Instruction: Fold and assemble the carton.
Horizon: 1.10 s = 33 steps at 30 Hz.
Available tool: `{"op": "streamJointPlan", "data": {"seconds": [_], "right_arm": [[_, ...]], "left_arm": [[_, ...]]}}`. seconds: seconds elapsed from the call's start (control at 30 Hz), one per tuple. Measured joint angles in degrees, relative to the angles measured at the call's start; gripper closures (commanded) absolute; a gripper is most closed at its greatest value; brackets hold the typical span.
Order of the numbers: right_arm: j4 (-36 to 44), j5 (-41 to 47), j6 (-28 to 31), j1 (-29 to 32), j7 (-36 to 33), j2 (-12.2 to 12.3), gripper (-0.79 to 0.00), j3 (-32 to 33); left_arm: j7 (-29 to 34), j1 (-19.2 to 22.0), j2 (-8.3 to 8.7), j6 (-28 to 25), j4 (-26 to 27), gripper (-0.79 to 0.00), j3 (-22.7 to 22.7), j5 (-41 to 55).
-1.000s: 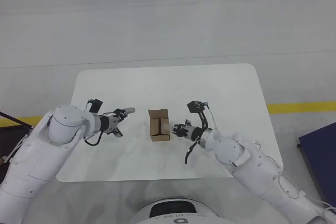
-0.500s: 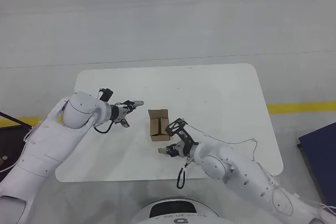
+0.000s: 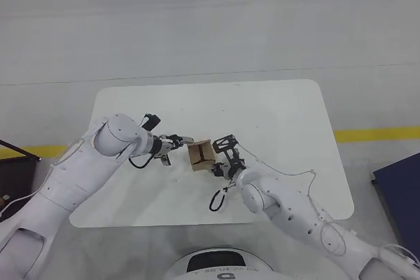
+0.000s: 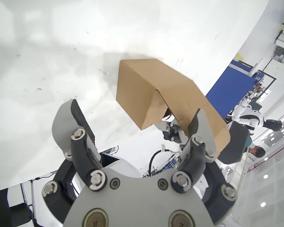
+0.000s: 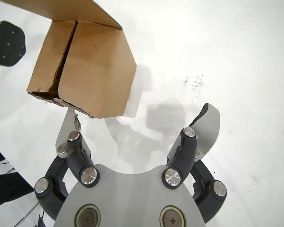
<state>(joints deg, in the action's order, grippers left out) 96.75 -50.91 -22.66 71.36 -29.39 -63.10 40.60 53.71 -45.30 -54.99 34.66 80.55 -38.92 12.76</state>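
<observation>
**Carton (image 3: 201, 155) on the table between my 2 open grippers**

The carton is a small brown cardboard box near the middle of the white table (image 3: 280, 119), turned askew to the table's edges. It is partly folded. 1 long panel sticks out from it, and a slit runs between 2 flaps on the face toward my right wrist.

My left gripper (image 4: 136, 107) is at 1 side of the carton with its jaws spread wide and nothing clamped. 1 finger (image 4: 201, 128) overlaps the edge of the long panel, though I cannot tell whether it presses on it. The other finger hangs apart over bare table.

My right gripper (image 5: 139, 111) is low at the opposite side, also spread and holding nothing. 1 fingertip is just beside the carton's lower corner, and the other finger (image 5: 209, 119) is over bare table.
</observation>
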Motion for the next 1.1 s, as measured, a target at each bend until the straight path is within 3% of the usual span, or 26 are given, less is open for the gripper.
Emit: {"op": "streamJointPlan", "data": {"seconds": [0.47, 0.73, 0.93, 1.1], "right_arm": [[-3.34, 0.97, -1.63, -1.38, 0.67, -1.58, -0.785, 2.98], [-0.11, 1.44, -2.82, 1.86, -0.72, -0.70, -0.785, 8.96], [10.01, 6.57, -3.33, 8.09, 3.18, 0.23, -0.785, 16.89], [11.11, 4.36, -3.54, 8.04, 3.05, -0.68, -0.785, 12.91]], "left_arm": [[2.94, -1.80, 0.19, -0.01, 1.30, -0.785, 0.73, -3.32], [3.00, -0.33, -1.55, 1.48, -0.47, -0.785, 3.52, -3.83], [3.02, 1.08, -2.99, 1.05, -2.73, -0.785, 4.93, -3.11], [3.58, 2.05, -4.01, 0.35, -4.24, -0.785, 5.53, -2.00]]}}
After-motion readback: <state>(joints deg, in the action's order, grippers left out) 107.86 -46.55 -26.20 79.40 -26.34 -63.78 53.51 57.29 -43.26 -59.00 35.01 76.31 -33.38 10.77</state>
